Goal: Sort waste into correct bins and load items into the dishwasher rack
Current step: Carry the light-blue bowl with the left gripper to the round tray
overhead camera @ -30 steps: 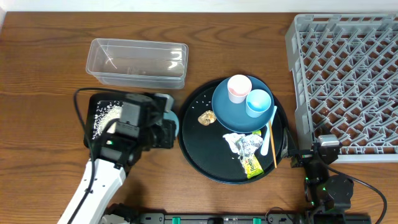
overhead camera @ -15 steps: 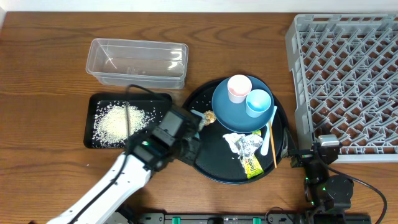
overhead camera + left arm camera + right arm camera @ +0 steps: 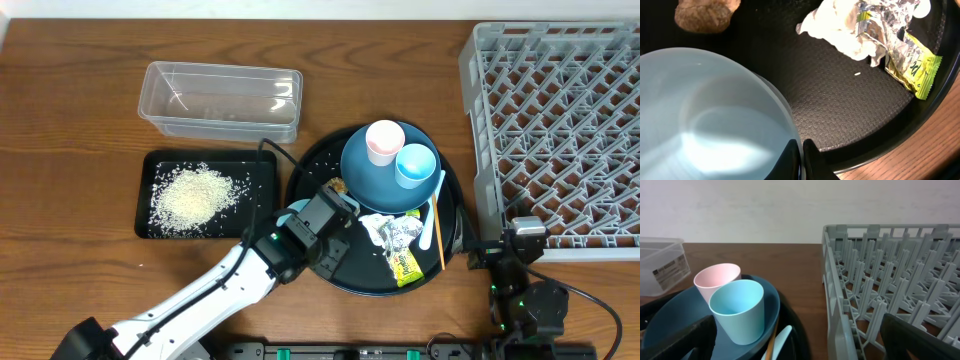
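Wooden table (image 3: pixel 60 120) underneath; my left fingers (image 3: pixel 801 159) clamp the light blue plastic bowl (image 3: pixel 715 110) by its rim, right fingers (image 3: pixel 796 341) gape apart. It looks light, stiff and likely slick, so a rim pinch suits.

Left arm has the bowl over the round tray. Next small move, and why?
Probably lower the bowl onto the bare floor of the round tray, short of the wrapper. The left end effector is shut on its rim, the bowl looks empty, the rice sits in the flat black tray, and the rack lies far right.
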Controlling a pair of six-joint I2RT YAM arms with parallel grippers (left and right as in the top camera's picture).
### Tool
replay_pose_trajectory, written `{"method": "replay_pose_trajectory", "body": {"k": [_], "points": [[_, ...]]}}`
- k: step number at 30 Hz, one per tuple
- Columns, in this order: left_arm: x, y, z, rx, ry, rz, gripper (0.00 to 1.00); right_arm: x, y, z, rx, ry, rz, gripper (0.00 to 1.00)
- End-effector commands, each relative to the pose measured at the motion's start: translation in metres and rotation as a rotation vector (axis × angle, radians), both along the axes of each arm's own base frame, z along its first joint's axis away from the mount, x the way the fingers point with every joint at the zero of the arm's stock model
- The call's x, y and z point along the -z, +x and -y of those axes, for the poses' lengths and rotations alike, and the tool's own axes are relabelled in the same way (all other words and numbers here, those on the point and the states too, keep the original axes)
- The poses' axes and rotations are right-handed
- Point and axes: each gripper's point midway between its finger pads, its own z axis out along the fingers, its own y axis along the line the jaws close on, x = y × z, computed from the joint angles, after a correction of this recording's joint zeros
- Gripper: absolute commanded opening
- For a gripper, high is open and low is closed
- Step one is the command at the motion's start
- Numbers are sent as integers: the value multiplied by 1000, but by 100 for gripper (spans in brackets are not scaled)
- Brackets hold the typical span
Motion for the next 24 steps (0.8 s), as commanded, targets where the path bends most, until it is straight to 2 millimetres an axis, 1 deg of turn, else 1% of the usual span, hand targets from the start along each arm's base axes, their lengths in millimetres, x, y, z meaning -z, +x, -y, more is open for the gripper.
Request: {"method": "replay_pose_trajectory", "body": {"k": [1,24], "points": [[1,1,2,-10,8,12,6,2,0,3,13,-12,-4,99],[-5,8,10,-9,-29,44,6,2,0,3,13,-12,-4,99]]}}
